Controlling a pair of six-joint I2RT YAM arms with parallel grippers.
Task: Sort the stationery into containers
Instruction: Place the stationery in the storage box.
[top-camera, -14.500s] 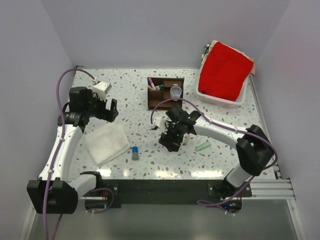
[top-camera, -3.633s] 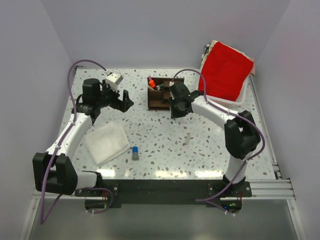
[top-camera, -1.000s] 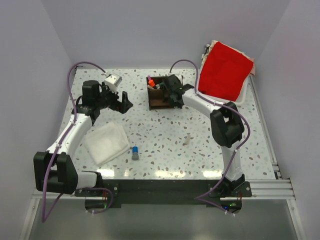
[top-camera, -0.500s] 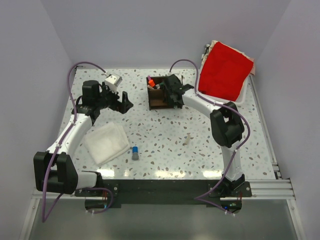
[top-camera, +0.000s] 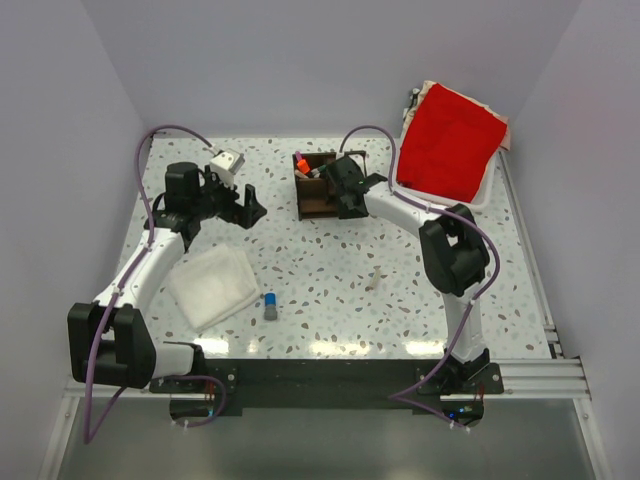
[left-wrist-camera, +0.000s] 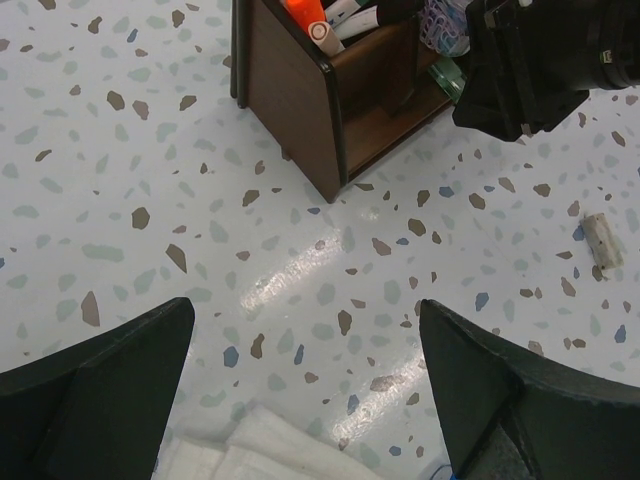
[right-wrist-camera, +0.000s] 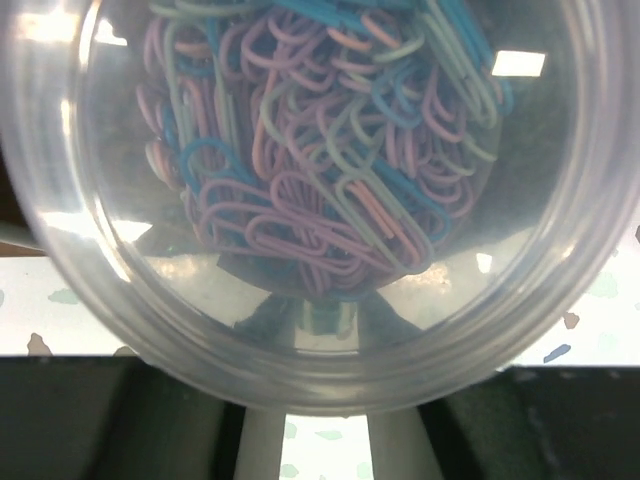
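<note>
Two arms work over a speckled table (top-camera: 330, 300) in the top view. The left gripper (top-camera: 247, 208) hangs above bare tabletop left of the dark brown wooden organizer (top-camera: 316, 196), fingers spread and holding nothing. The right gripper (top-camera: 345, 190) reaches down at the organizer's right side and hides the compartments there. A white folded cloth (top-camera: 212, 286) lies near the left arm, with a blue-capped grey stick (top-camera: 270, 306) just beside its right edge. A small pale piece (top-camera: 374, 279) lies apart on the table, right of the stick. A white basket (top-camera: 440, 202) holding a red cloth (top-camera: 450, 140) stands at the far right corner. From the left wrist, the two dark fingers (left-wrist-camera: 100, 390) are wide apart over the tabletop, and a corner of the cloth shows between them. The organizer stands upright beyond, an orange-and-black highlighter (left-wrist-camera: 305, 12) and pale pens (left-wrist-camera: 345, 18) standing in its left compartment; any print on them is too small to read. The right gripper's black body blocks the right compartment. From the right wrist, a clear round pot (right-wrist-camera: 310, 190) of pink, purple and blue paper clips fills nearly the whole frame. Dark fingers (right-wrist-camera: 100, 425) show low on either side of it, set apart. I cannot tell whether they grip the pot.
</note>
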